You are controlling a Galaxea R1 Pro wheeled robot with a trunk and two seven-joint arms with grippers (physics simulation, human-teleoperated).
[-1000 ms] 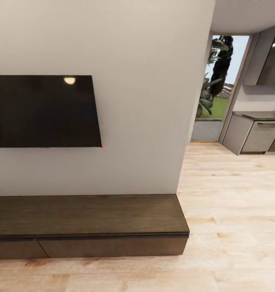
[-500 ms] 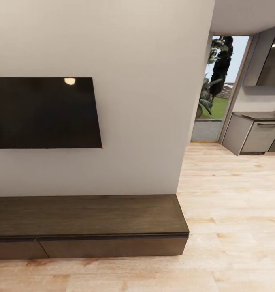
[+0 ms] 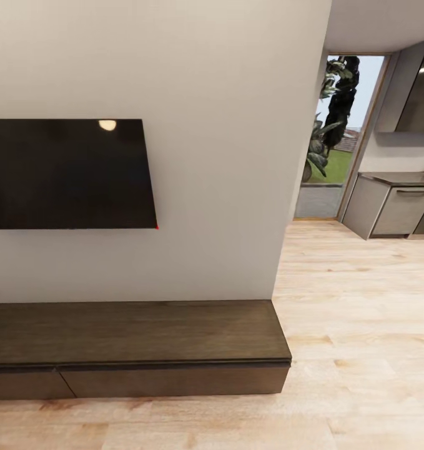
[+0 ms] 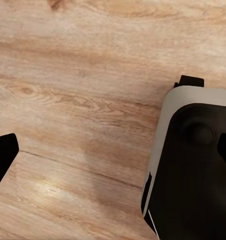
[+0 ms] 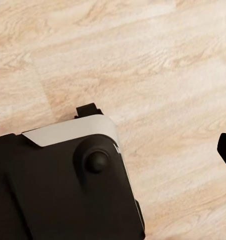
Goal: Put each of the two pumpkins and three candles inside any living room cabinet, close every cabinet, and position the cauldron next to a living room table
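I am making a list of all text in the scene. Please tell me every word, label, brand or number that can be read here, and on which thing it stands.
None: no readable text anywhere.
TV: dark screen with a lamp glare, no brand mark to see.
Cabinet: plain wood, no label.
Kitchen units: plain grey fronts, no lettering.
Robot base: no marking.

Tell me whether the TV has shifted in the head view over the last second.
Yes, slightly: the TV sits a touch lower against the picture's edge than a second ago, as does the cabinet, so the camera likely tilted, not the TV.
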